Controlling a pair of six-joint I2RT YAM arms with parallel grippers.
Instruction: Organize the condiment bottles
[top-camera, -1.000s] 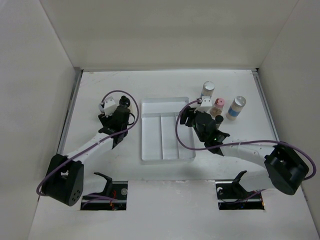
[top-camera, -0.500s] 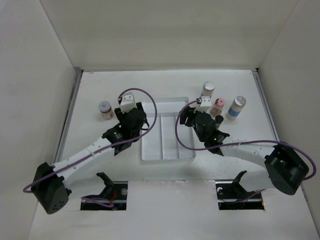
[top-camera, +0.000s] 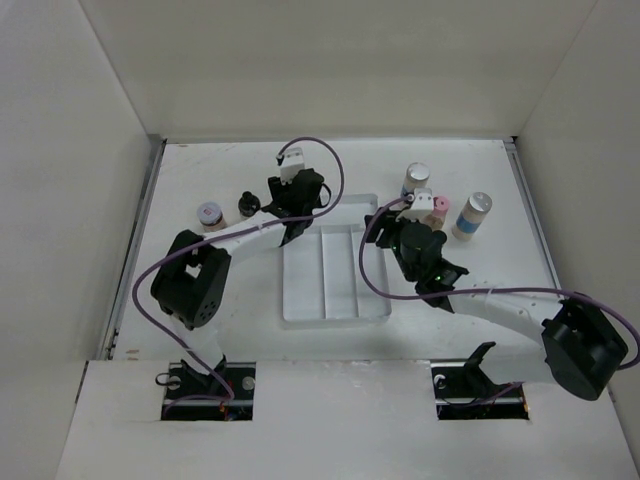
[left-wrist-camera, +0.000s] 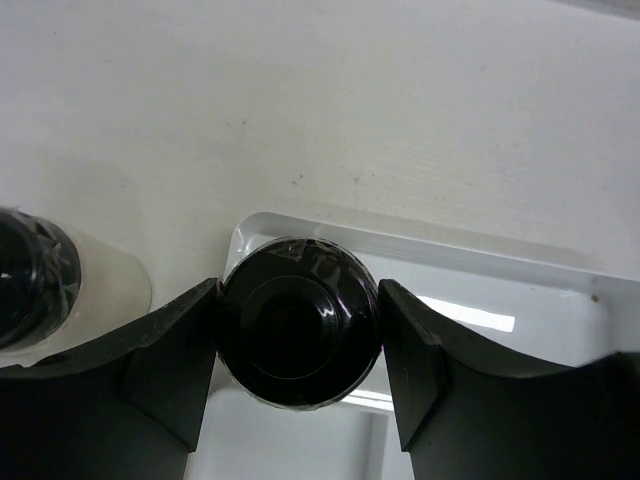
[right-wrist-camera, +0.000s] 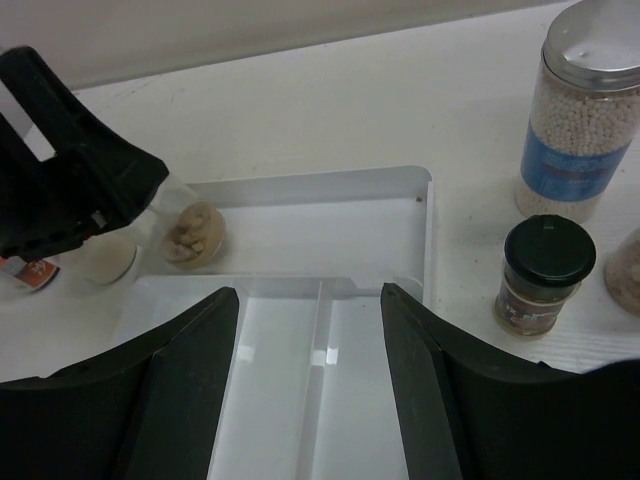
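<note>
My left gripper (top-camera: 292, 212) is shut on a black-capped bottle (left-wrist-camera: 298, 320) with tan contents (right-wrist-camera: 195, 232), held over the far left corner of the clear tray (top-camera: 335, 318). My right gripper (right-wrist-camera: 310, 385) is open and empty over the tray's right side; it also shows in the top view (top-camera: 378, 232). A second black-capped bottle (top-camera: 247, 203) and a pink-topped bottle (top-camera: 210, 215) stand left of the tray. To the right stand a silver-capped blue-label bottle (top-camera: 416, 180), a pink-capped bottle (top-camera: 437, 210), another blue-label bottle (top-camera: 472, 215) and a small black-capped brown bottle (right-wrist-camera: 540, 275).
White walls close in the table at the back and both sides. The tray's rim (right-wrist-camera: 425, 230) stands between my right gripper and the right-hand bottles. The left arm's purple cable (top-camera: 335, 185) loops over the tray's far edge.
My left arm has swung from left of the tray to its far left corner, carrying the black-capped bottle. The pink-topped bottle came into view. My right gripper shifted slightly.
</note>
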